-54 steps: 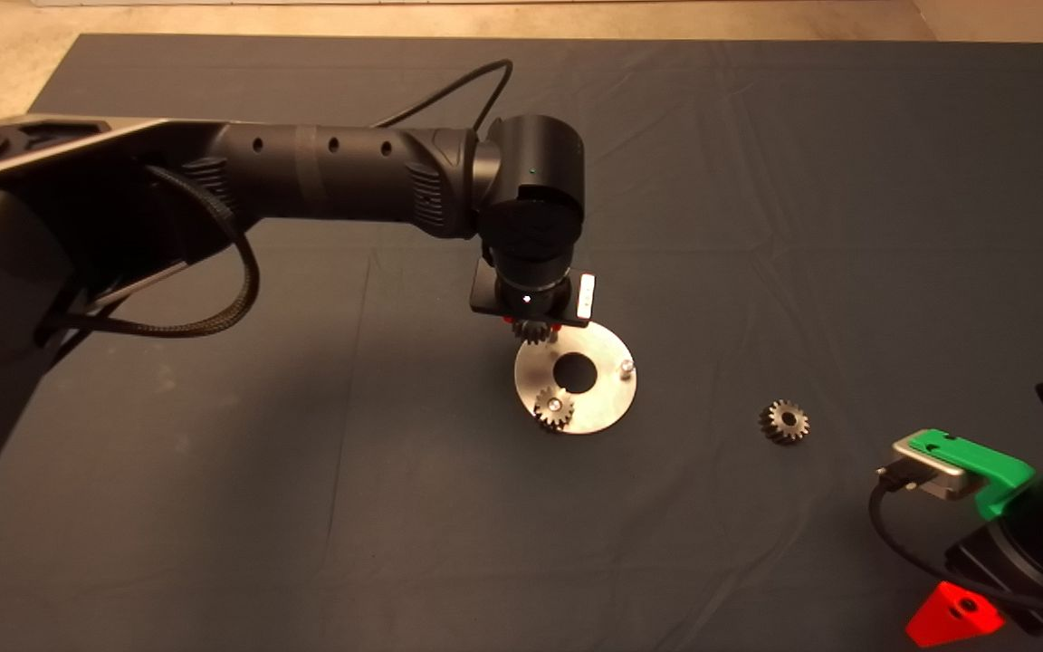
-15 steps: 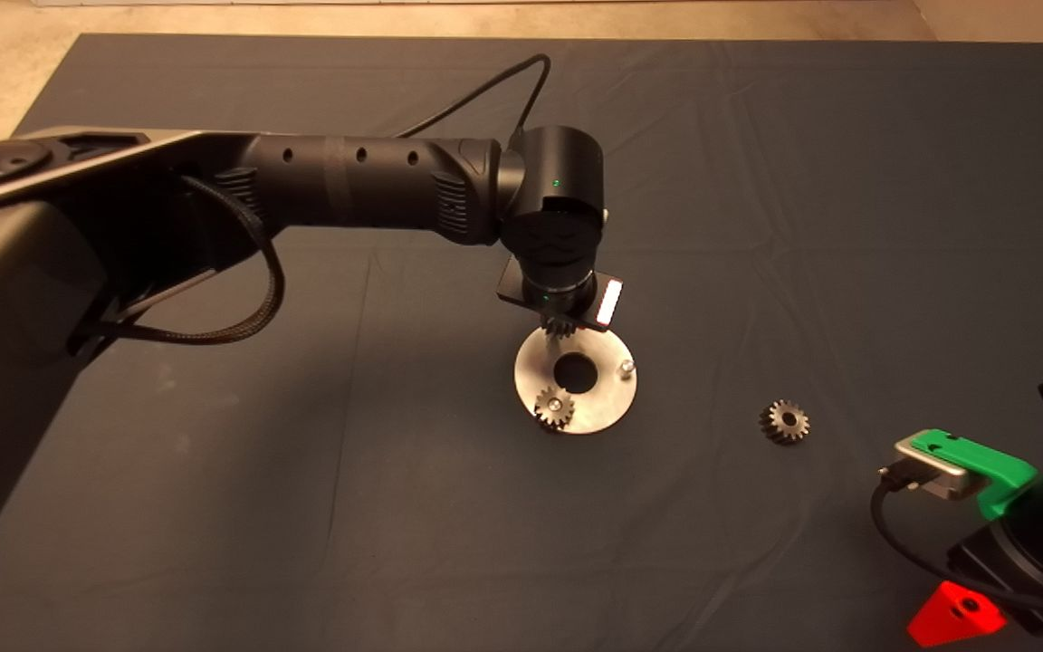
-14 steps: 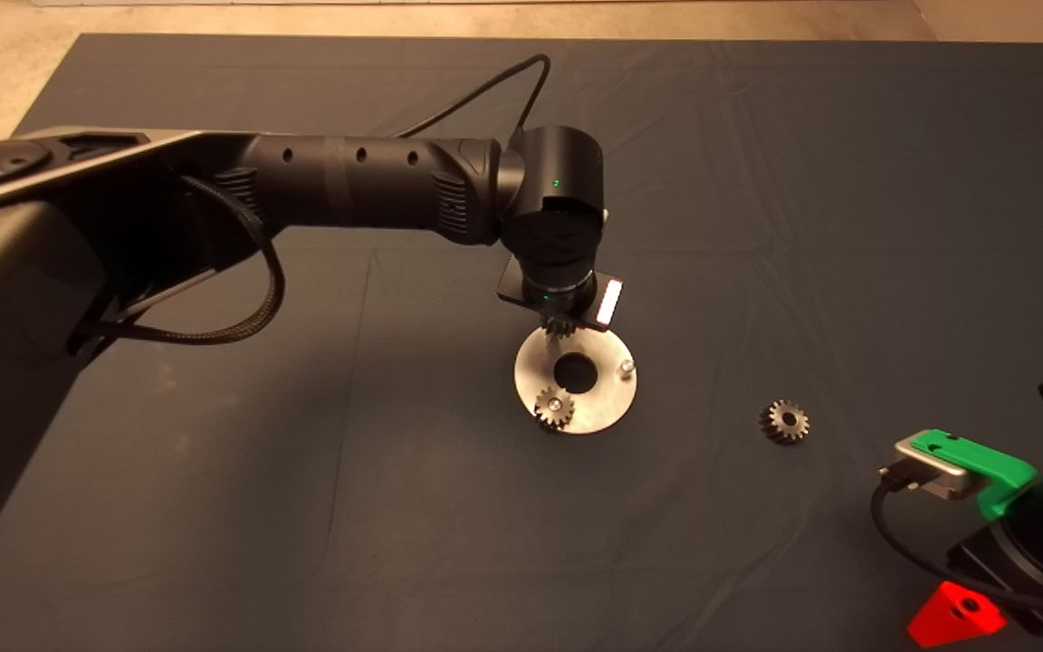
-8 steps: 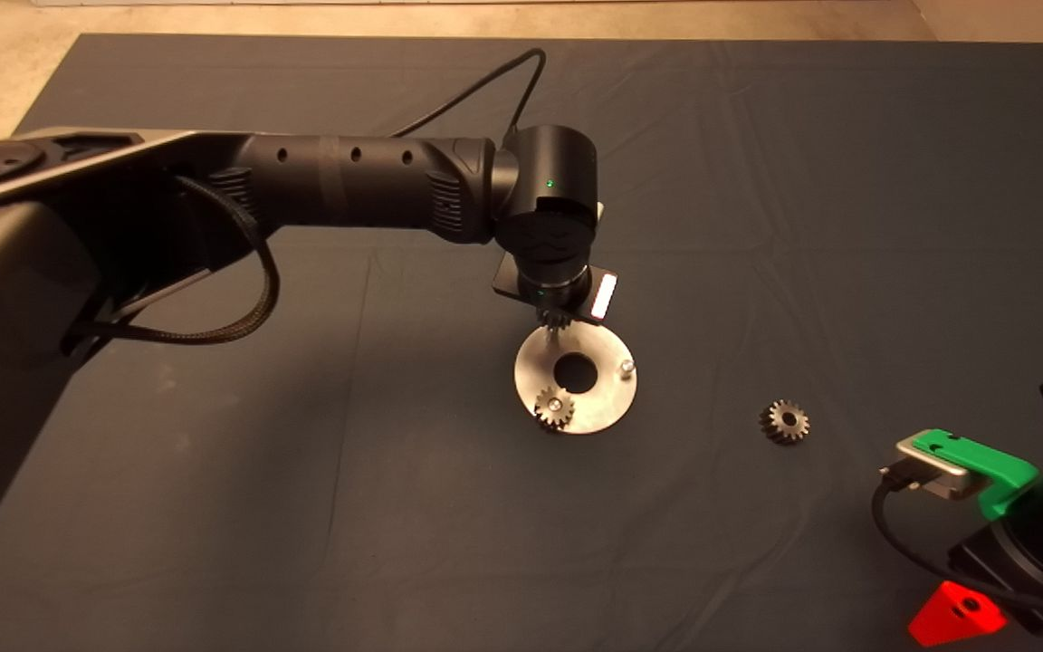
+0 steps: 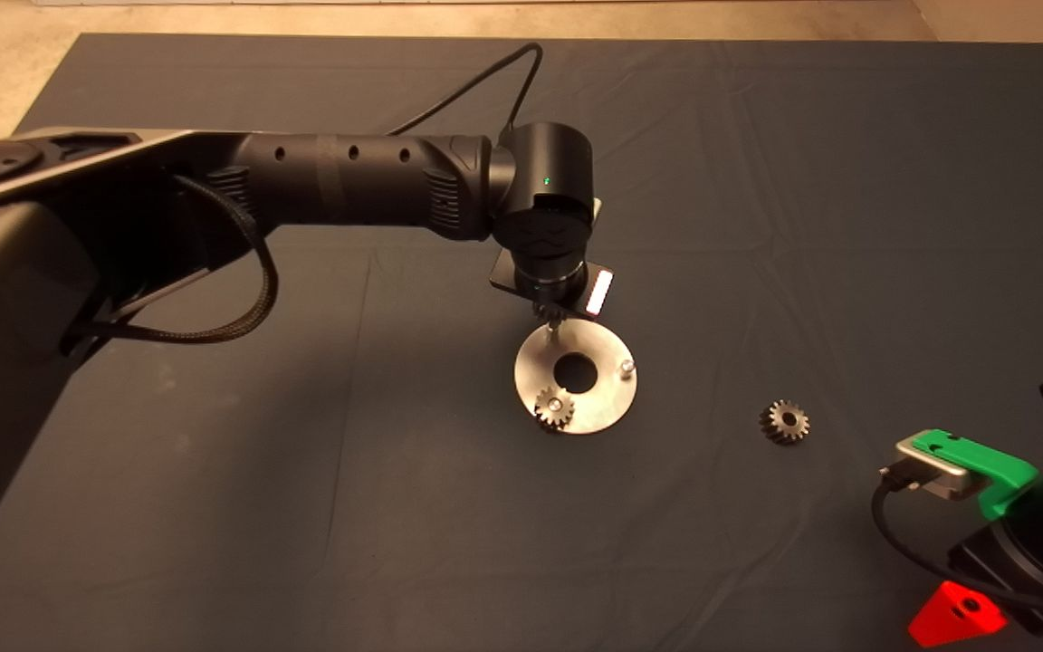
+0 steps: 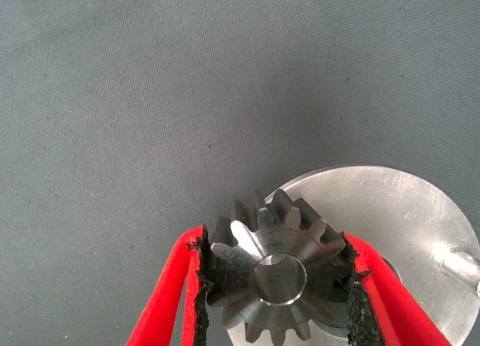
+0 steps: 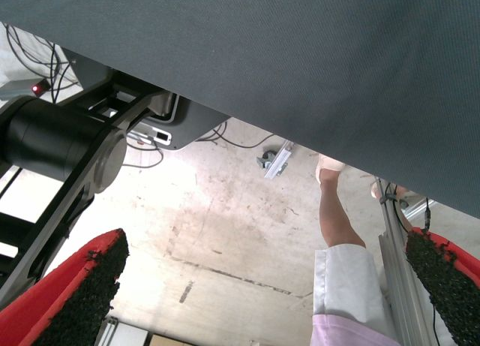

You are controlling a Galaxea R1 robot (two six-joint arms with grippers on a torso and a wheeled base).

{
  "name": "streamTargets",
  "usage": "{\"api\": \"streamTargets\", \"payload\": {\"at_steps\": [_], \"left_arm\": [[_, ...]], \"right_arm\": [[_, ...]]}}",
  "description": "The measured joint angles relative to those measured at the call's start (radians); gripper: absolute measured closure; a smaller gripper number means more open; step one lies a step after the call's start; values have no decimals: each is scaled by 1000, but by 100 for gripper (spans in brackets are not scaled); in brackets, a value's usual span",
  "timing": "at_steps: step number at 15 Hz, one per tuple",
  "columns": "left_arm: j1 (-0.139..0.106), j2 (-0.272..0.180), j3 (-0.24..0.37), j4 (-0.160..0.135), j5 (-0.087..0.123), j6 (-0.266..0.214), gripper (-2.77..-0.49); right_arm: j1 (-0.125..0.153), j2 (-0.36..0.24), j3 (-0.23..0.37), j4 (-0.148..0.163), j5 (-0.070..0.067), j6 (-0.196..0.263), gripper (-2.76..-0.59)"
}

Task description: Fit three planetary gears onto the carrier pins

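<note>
Mat point(image 5: 757, 226) beneath gear-holding left gripper point(image 6: 276, 286)

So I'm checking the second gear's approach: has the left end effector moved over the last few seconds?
Yes. The left end effector, shut on a planetary gear, has shifted slightly right and toward the far edge of the carrier disc, which stayed put.

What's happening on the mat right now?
The left gripper is shut on a planetary gear, holding it above the far edge of the carrier disc. One gear already sits on the near pin; the right-hand pin is bare. A third gear lies on the mat. The right gripper waits, open, at the lower right.
</note>
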Motion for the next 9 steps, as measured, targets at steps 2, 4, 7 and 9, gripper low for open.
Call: {"api": "streamTargets", "payload": {"at_steps": [2,4,7,9], "left_arm": [[0,0,0,0,0,0,-93],[0,-2,0,0,0,0,-93],[20,-24,7,1,-5,0,-93],[24,-33,13,1,-13,-1,-93]], "right_arm": [[0,0,0,0,0,0,-275],[0,0,0,0,0,0,-275],[0,0,0,0,0,0,-275],[0,0,0,0,1,0,-275]]}}
